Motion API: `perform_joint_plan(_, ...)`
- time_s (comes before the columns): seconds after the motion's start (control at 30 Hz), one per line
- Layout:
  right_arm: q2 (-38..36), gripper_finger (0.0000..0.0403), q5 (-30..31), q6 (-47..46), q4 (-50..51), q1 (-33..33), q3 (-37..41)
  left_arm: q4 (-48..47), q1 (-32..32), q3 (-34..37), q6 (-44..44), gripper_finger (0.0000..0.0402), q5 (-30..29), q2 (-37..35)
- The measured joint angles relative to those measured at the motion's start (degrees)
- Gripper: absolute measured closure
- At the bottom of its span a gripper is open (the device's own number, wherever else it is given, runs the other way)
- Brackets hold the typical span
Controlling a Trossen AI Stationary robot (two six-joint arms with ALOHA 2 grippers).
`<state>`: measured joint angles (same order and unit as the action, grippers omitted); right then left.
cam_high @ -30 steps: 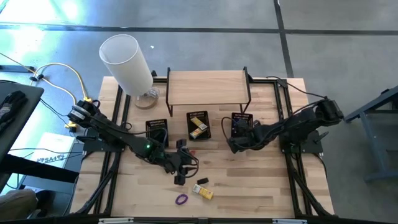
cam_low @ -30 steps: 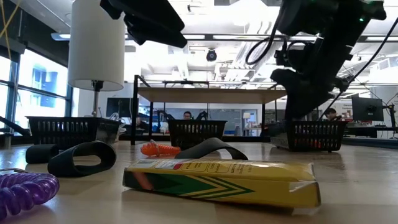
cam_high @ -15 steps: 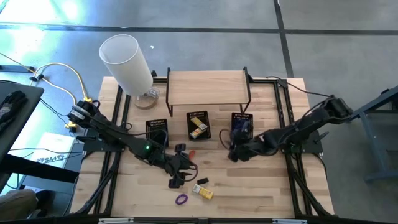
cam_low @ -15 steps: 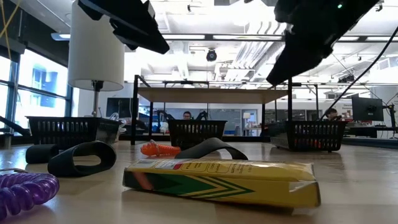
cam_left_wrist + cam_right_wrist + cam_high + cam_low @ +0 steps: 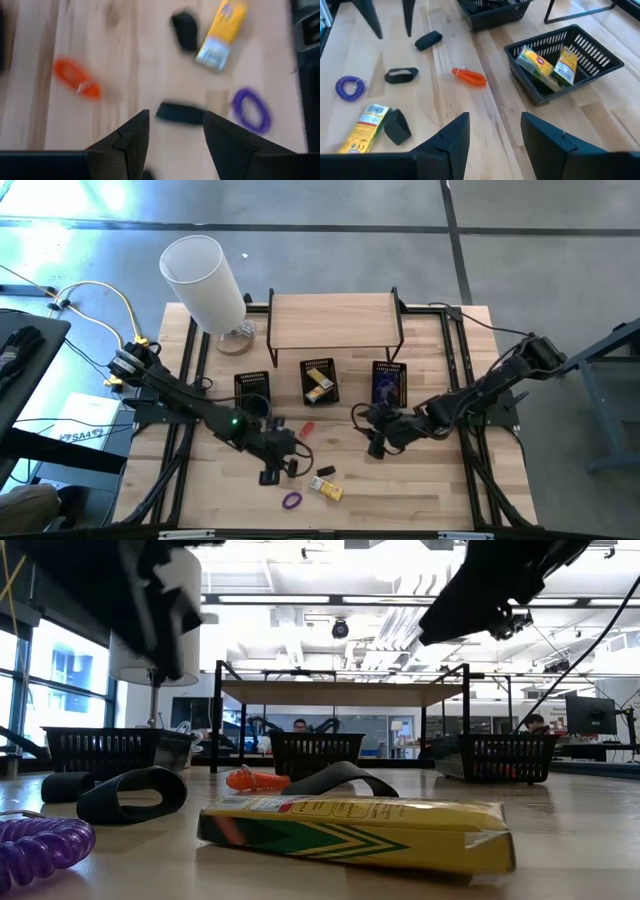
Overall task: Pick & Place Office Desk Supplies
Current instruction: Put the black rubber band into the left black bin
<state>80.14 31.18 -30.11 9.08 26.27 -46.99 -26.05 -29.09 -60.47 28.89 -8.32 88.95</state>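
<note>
Your left claw [image 5: 172, 135] open above black clip [image 5: 180, 113], right claw [image 5: 492, 137] released mid-bench [image 5: 400, 490], yellow box [image 5: 328, 489] and purple coil [image 5: 291, 501] near front edge

Table [image 5: 400, 480] is pale wood planks, smooth, light satin sheen, grain visible. Yellow box [image 5: 355, 830] looks like glossy printed card. Purple coil [image 5: 40, 845] is shiny plastic, ribbed. Black loop [image 5: 130, 795] is matt, rubbery-looking. Orange piece [image 5: 469, 76] is glossy plastic. Baskets [image 5: 607, 60] are black mesh, matt. Tall cylinder [image 5: 205, 280] is matt white. Shelf top [image 5: 335, 320] is wood on a black metal frame.
</note>
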Motion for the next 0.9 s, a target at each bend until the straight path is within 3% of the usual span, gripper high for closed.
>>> perform_joint_plan(0.3, 0.0, 0.0237, 0.2, 0.0, -1.1, 0.0, 0.0, -9.8, 0.1, 0.0, 10.3, 0.0223, 2.6, 0.0)
perform_joint_plan(0.57, 0.0, 0.0237, 0.2, -0.1, -1.3, 0.0, 0.0, -10.0, -1.0, 0.0, 6.8, 0.0212, 3.0, 0.2)
perform_joint_plan(0.9, 0.0, 0.0237, 0.2, -0.1, -3.4, 0.0, 0.0, -11.0, -2.0, 0.0, 3.0, 0.0145, 3.1, 4.3)
